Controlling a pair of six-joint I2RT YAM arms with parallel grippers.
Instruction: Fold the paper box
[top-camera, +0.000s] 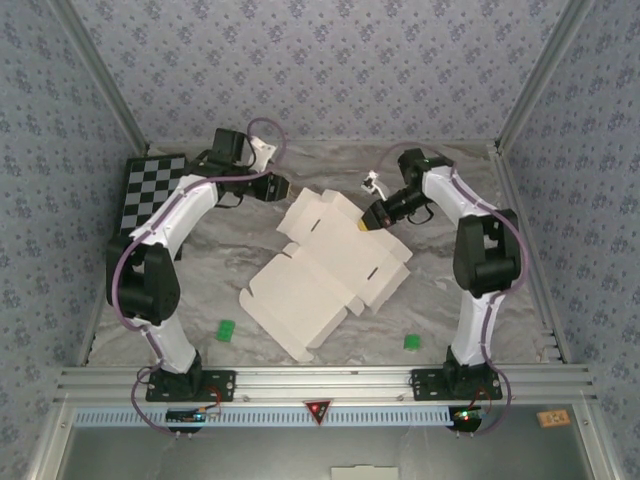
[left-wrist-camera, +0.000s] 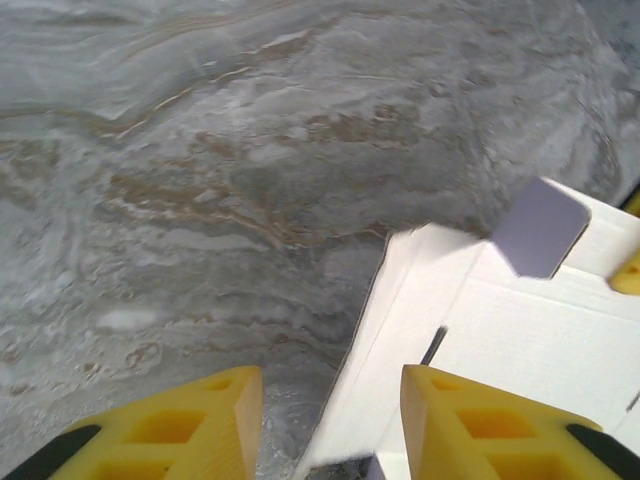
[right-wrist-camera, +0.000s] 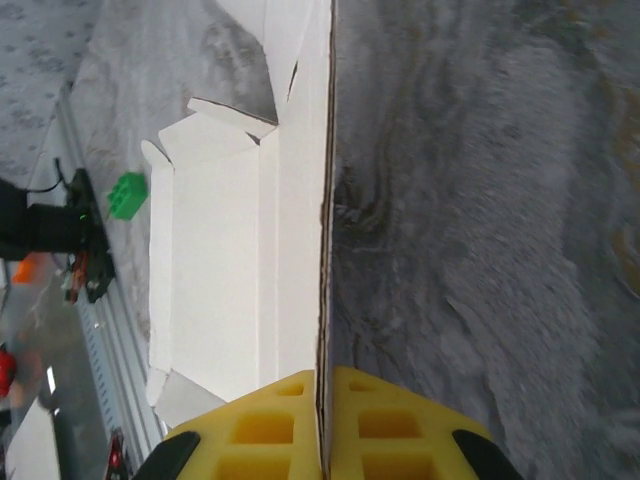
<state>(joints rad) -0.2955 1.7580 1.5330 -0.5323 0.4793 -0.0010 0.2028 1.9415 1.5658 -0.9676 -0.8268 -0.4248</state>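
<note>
The paper box (left-wrist-camera: 520, 330) is cropped (left wrist view).

A robotics lab cell: patterned wall panels (top-camera: 330, 70), aluminium rail (top-camera: 330, 378), checkerboard (top-camera: 152, 188), marbled tabletop (top-camera: 225, 285).

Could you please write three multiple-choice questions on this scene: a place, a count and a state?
1. The checkerboard lies at the table's: A far-left corner; B near-right corner; C centre.
2. How many green blocks lie on the table? A one; B two; C four.
3. The right gripper is: A open; B shut on the paper box; C shut on a green block.
Answers: A, the top view shows it far left; B, one lies front left, one front right; B, the card edge is pinched between its fingers.
</note>
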